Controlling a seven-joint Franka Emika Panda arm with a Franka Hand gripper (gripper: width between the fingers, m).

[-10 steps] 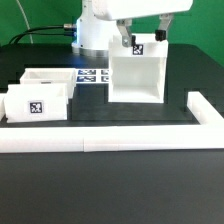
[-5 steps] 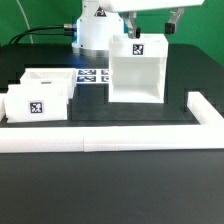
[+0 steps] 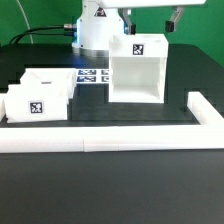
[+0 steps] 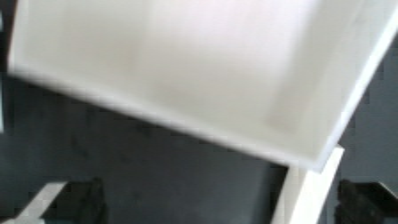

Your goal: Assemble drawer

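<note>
**Inspector:** Location of the shell?

**Recorder:** The shell [image 3: 137,75] stands upright on the black worktop [image 3: 110,190], open face toward the camera, just beside the marker board [image 3: 93,75].

**Inspector:** The trays?

**Recorder:** Front tray [image 3: 37,104] and rear tray [image 3: 47,78] sit close together at the exterior view's left, behind the border rail [image 3: 100,141].

**Inspector:** The tool?

**Recorder:** The tool [image 3: 151,20] hangs above the shell, fingers spread wide, gripping nothing. The wrist view is blurred — a white shell panel shows, with the dark fingertips and a white edge below.
</note>
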